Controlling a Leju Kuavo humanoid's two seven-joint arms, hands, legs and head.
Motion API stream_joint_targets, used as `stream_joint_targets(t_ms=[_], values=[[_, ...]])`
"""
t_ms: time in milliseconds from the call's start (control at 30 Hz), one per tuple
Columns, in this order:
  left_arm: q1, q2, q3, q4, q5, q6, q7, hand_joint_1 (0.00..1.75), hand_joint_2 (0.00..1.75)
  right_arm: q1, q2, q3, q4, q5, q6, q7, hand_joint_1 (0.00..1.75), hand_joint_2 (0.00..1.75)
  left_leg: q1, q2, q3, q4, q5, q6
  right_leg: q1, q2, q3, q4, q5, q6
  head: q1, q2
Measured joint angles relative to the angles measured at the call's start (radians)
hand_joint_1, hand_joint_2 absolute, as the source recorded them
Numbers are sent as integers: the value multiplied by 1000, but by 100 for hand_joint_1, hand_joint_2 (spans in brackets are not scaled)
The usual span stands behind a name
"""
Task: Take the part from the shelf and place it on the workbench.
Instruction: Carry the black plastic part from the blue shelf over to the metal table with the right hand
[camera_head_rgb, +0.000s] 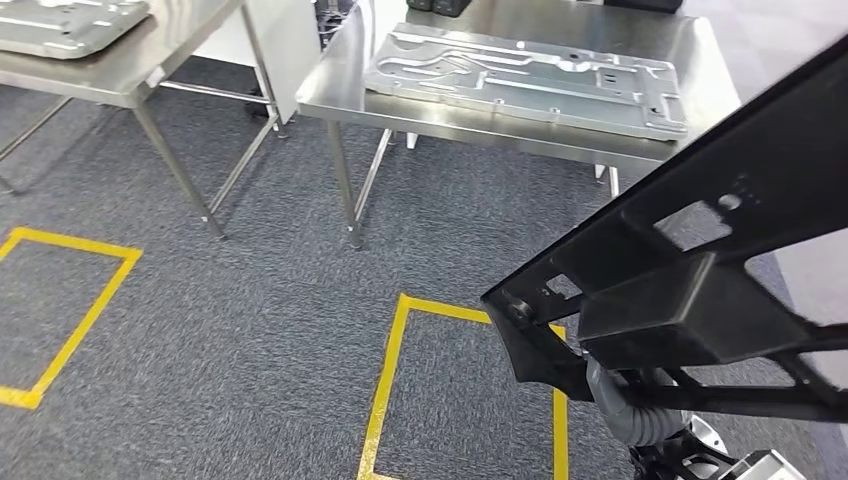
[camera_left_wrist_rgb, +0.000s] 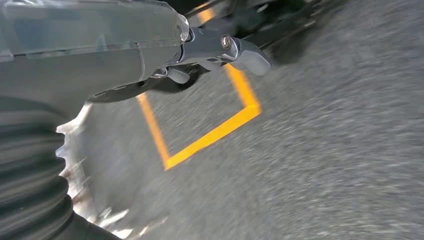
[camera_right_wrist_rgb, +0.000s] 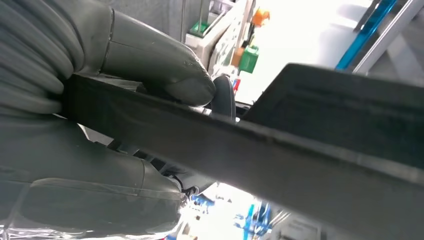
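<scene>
Head view: a long black plastic frame part (camera_head_rgb: 690, 270) slants up across the right, above grey carpet, near a stainless steel bench (camera_head_rgb: 330, 95) carrying a silver stamped metal panel (camera_head_rgb: 525, 80). Left wrist view: left hand (camera_left_wrist_rgb: 220, 52) holds nothing, fingers (camera_left_wrist_rgb: 250, 55) loosely apart. Right wrist view: right hand (camera_right_wrist_rgb: 100, 125) grips the frame, fingers (camera_right_wrist_rgb: 155, 65) clamped.

You see a grey ribbed cover (camera_right_wrist_rgb: 27, 60) at the right wrist, running into a thick, smooth grey thumb (camera_right_wrist_rgb: 165, 62). The left hand (camera_left_wrist_rgb: 220, 50) shows silvery-grey fingers with a round screw.
</scene>
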Motion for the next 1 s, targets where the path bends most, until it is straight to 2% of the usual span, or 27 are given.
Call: stream_joint_targets(t_ms=[33,67,100,133,167,200,233,300,333,367,400,433,467,500,533,567,600,633,667,700,733,800,833,900,933,967,1000], values=[[-4,1,0,-1,0,6,-18,0,175,-1,-3,4,5,0,-2,-1,169,175,-1,12,0,0,-1,0,-1,-4,-10,19,3,2,0,0],[-9,1,0,-2,0,8,-29,0,175,-1,-6,6,9,-1,-3,-2,169,175,-1,24,1,0,-3,-1,-2,-9,2,-2,24,3,0,0],[-15,1,0,-2,0,9,-33,0,175,-1,-9,8,13,-1,-3,-4,169,175,-1,35,4,1,-5,-3,-2,-19,33,-61,58,2,0,0],[-20,1,0,-3,0,8,-34,0,175,-1,-12,12,15,-1,-4,-5,169,175,-3,44,7,1,-8,-6,0,-42,74,-137,89,-1,0,0],[-24,2,0,-3,0,5,-31,0,175,-2,-15,15,16,-1,-4,-8,169,175,-6,53,11,2,-12,-11,3,-62,108,-201,111,-7,0,0],[-26,2,0,-3,0,-1,-21,0,175,-2,-17,19,16,-2,-5,-12,169,175,-8,61,14,2,-15,-16,6,-74,130,-243,122,-14,0,0],[-26,3,0,-3,0,-10,-1,0,175,-1,-19,21,17,-3,-6,-16,169,175,-11,70,18,3,-18,-22,10,-79,137,-260,123,-21,0,0],[-23,5,0,-3,0,-38,61,0,175,1,-23,24,17,-6,-10,-23,169,175,-12,87,24,2,-24,-33,9,-53,135,-261,124,-33,0,0],[-21,5,1,-3,0,-54,98,0,175,3,-24,24,17,-8,-13,-25,169,175,-11,80,25,7,-31,-39,6,-42,136,-264,126,-38,0,0],[-17,5,2,-3,0,-68,132,0,175,5,-25,25,16,-9,-15,-25,169,175,-9,61,20,25,-46,-43,3,-31,138,-267,128,-44,0,0],[-13,5,4,-3,0,-81,165,0,175,6,-25,25,16,-9,-16,-24,169,175,-7,35,2,67,-73,-48,0,-21,140,-270,130,-49,0,0],[-9,5,7,-3,0,-91,191,0,175,7,-25,26,16,-9,-17,-22,169,175,-5,8,-26,131,-107,-50,1,-11,139,-270,130,-52,0,0],[-4,4,11,-3,0,-99,210,0,175,8,-25,27,16,-9,-17,-20,169,175,-4,-7,-60,204,-141,-52,2,1,139,-270,131,-55,0,0],[-1,4,14,-2,0,-104,223,0,175,10,-26,27,16,-9,-17,-17,169,175,-4,-12,-92,267,-163,-53,3,14,139,-269,130,-56,0,0],[3,4,18,-2,0,-107,230,0,175,12,-26,28,16,-9,-16,-15,169,175,-4,-14,-109,297,-164,-54,4,28,139,-268,130,-56,0,0],[5,3,20,-2,0,-109,234,0,175,14,-26,28,16,-9,-16,-15,169,175,-3,-15,-107,285,-142,-53,5,42,140,-267,130,-56,0,0],[7,3,21,-2,0,-109,236,0,175,14,-26,29,16,-9,-16,-14,169,175,-3,-20,-88,236,-105,-51,5,57,141,-265,129,-54,0,0],[8,2,23,-2,0,-110,238,0,175,15,-26,29,15,-9,-16,-14,169,175,-1,-37,-58,162,-64,-47,4,70,141,-263,128,-52,0,0],[9,1,24,-2,0,-110,239,0,175,14,-25,29,15,-9,-16,-14,169,175,0,-58,-31,95,-36,-44,6,83,140,-259,127,-49,0,0],[9,0,24,-2,0,-110,240,0,175,14,-25,29,15,-9,-16,-14,169,175,1,-75,-11,48,-19,-40,6,94,138,-257,126,-44,0,0],[10,-1,25,-2,0,-110,241,0,175,15,-25,30,14,-9,-16,-14,169,175,1,-86,-2,25,-16,-35,6,104,135,-256,127,-38,0,0],[8,-4,25,-2,0,-110,242,0,175,16,-26,31,13,-9,-16,-13,169,175,-1,-72,1,20,-15,-23,4,122,129,-258,131,-24,0,0],[7,-6,25,-2,0,-110,242,0,175,18,-26,31,12,-9,-16,-13,169,175,-1,-61,3,16,-11,-15,3,114,127,-255,129,-18,0,0],[7,-10,26,-1,0,-109,239,0,175,17,-26,32,10,-9,-15,-11,169,175,2,-38,5,6,-5,-2,5,63,103,-209,100,-9,0,0],[8,-10,27,-1,0,-107,232,0,175,15,-26,32,10,-9,-13,-8,169,175,1,-26,5,4,-3,2,5,29,77,-155,71,-7,0,0],[9,-11,29,-1,0,-102,220,0,175,12,-26,33,10,-9,-11,-3,169,175,0,-13,4,4,-4,4,5,8,44,-89,39,-4,0,0],[9,-11,31,-1,0,-96,200,0,175,9,-26,33,10,-9,-9,4,169,175,-1,0,3,4,-5,5,3,0,12,-27,15,-1,0,0]])
